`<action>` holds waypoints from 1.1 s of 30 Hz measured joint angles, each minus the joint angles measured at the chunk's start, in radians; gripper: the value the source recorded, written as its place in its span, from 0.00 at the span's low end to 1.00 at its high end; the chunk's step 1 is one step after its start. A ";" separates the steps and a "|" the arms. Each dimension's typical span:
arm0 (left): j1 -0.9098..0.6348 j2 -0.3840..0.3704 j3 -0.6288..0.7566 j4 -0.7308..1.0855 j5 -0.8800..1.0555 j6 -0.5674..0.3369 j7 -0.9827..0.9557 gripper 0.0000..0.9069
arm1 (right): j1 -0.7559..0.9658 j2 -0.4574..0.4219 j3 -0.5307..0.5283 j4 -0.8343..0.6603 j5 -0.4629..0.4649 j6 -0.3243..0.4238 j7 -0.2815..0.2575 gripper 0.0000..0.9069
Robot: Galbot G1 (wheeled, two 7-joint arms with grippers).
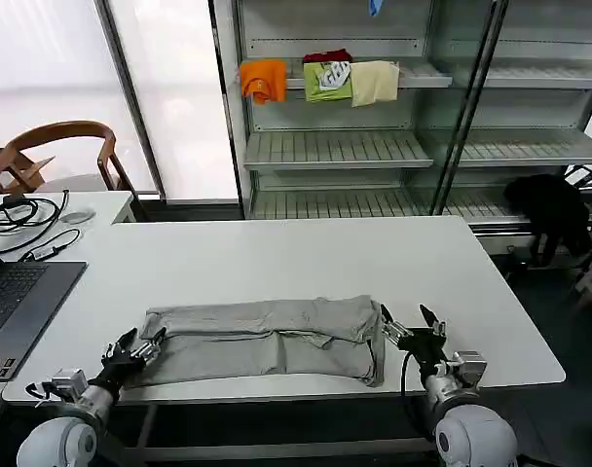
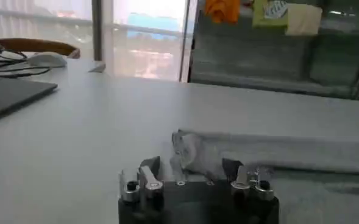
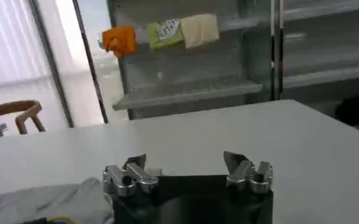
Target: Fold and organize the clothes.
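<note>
While both arms sit low at the near edge of the white tabletop, the grey shirt lies stretched between them as a long, flat, folded band, with one lengthwise fold running along its middle. The left claw rests at the shirt's left end, its fingers spread and released, with the cloth's rolled corner just ahead of the fingertips; in the left wrist view that corner rises between the two open fingers, though whether it touches them cannot be told. The right claw sits just beside the shirt's right end, also released, fingers wide apart and holding nothing. From the right wrist view, the grey fabric lies to one side of the open claw, with bare tabletop ahead of it. To the left of the left claw, a laptop and cables occupy the left side of the tabletop. Beyond both claws, a metal shelf carries small orange, green and cream garments.
</note>
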 measured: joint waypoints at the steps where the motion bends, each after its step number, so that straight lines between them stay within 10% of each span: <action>1: 0.002 -0.002 0.001 -0.003 0.001 0.000 -0.001 0.01 | 0.003 0.002 0.001 0.002 0.003 -0.002 0.001 1.00; 23: -0.004 -0.003 -0.005 -0.018 0.033 -0.043 -0.014 0.00 | 0.043 0.011 -0.017 0.004 0.050 -0.043 0.040 1.00; 33: -0.056 0.141 -0.096 0.019 0.112 -0.071 0.062 0.00 | 0.063 0.003 -0.033 -0.015 0.071 -0.049 0.045 1.00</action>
